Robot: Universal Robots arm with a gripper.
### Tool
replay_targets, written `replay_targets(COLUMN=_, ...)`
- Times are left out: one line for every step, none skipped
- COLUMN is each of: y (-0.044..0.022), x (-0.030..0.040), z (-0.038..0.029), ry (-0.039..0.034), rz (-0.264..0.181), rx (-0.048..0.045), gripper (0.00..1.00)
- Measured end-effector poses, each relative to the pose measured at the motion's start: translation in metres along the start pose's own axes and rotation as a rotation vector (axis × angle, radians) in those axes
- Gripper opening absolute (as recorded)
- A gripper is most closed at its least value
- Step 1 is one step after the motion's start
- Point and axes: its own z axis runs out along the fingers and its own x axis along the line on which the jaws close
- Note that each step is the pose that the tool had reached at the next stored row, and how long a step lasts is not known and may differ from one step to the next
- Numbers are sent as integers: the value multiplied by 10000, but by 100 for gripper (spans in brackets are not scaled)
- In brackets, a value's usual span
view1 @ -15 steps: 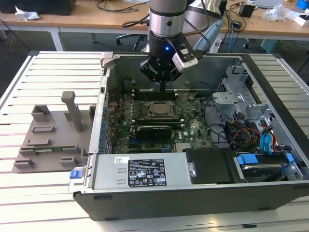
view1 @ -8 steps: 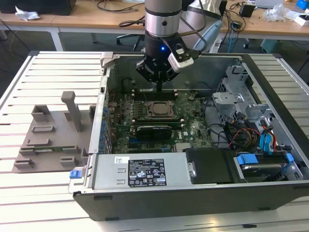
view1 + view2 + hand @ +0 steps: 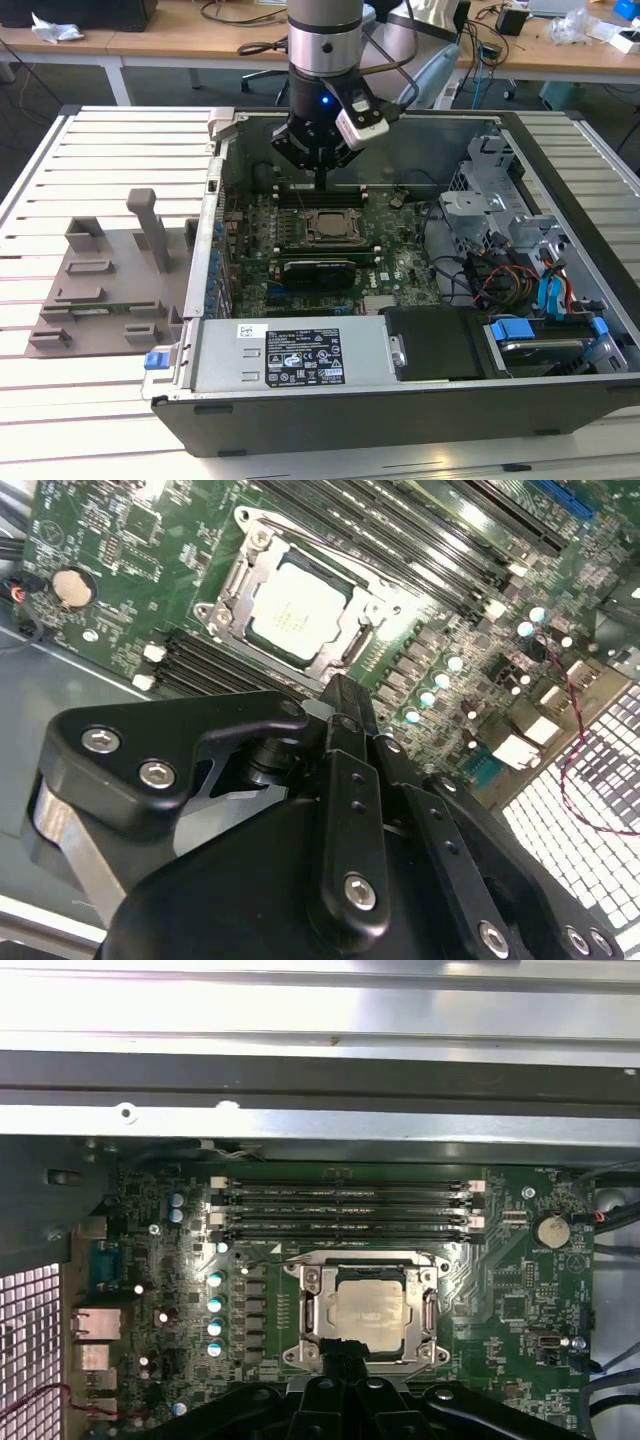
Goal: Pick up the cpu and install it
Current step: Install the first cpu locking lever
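One arm is all you have here, and its gripper hangs low inside the open computer case, just above the motherboard. Your fingers are pressed together into a single narrow black tip – nothing between them. In the second wrist view the gripper shows that same closed tip with no gap.

Look just past that tip and you find the cpu – a silvery square lying flat inside the socket frame, apart from your fingers, not held. In the first wrist view the cpu sits level within the socket frame, with the gripper just short of the frame's near edge, so that the tip overlaps the frame's rim in that picture. Whether the tip touches the frame you cannot tell.

Beyond the socket, on the far side from your jaws, run the long black memory slots in parallel rows, and a round coin battery lies off to one side of them. In the exterior view, the socket frame lies directly under your tip. Outside the case, toward the exterior view's left, a grey fixture tray rests on the slatted white table, well apart from your gripper.
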Motion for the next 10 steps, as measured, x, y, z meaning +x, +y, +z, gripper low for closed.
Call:
replay_targets(y=2, x=32, z=-1, ry=0, rz=0, rx=0, gripper=11)
replay_targets(y=3, x=48, z=-1, ry=0, rz=1, rx=-1, gripper=11)
replay_targets(y=4, x=64, z=-1, ry=-1, rz=1, rx=-1, gripper=11)
replay_targets(y=4, x=76, z=-1, ry=0, rz=1, rx=0, gripper=11)
replay_targets(y=4, x=88, z=-1, ry=0, rz=0, rx=0, gripper=11)
replay_targets(y=5, x=107, z=-1, ry=0, rz=0, rx=-1, gripper=11)
replay_targets(y=5, x=131, z=-1, ry=0, rz=0, rx=0, gripper=11)
replay_targets(y=5, x=143, z=-1, ry=0, rz=1, rx=-1, gripper=11)
replay_targets(y=5, x=154, z=-1, ry=0, rz=1, rx=-1, gripper=11)
replay_targets(y=5, x=165, z=-2, ry=0, rz=1, rx=0, gripper=11)
